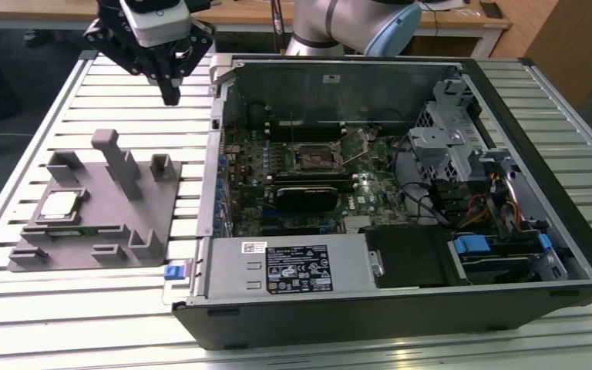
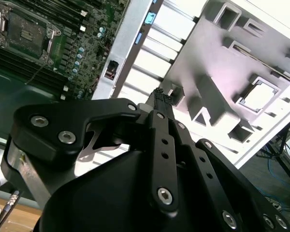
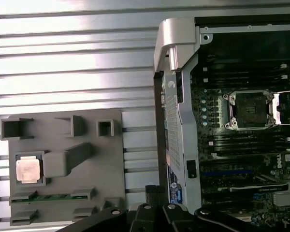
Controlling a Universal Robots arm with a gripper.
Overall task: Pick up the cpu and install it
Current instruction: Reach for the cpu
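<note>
Taken before any grasp of the cpu (image 1: 59, 204): neither lifted nor installed.

Found the cpu lying flat, pale top up, in a shallow pocket of the grey fixture (image 1: 121, 173) on the slatted surface (image 1: 90, 316), beside the open computer case (image 1: 378, 324) and well apart from the dark socket (image 1: 311, 158) on the motherboard (image 1: 250, 177). Judged the socket unoccupied, and so counted both pick-up and seating as outstanding. Located the gripper (image 1: 170, 98) raised over the surface near the gap between fixture and case, apart from the cpu and touching nothing. Read its fingers as pressed together at the tips in the exterior view and in the second wrist view, with nothing pinched between them.
</note>
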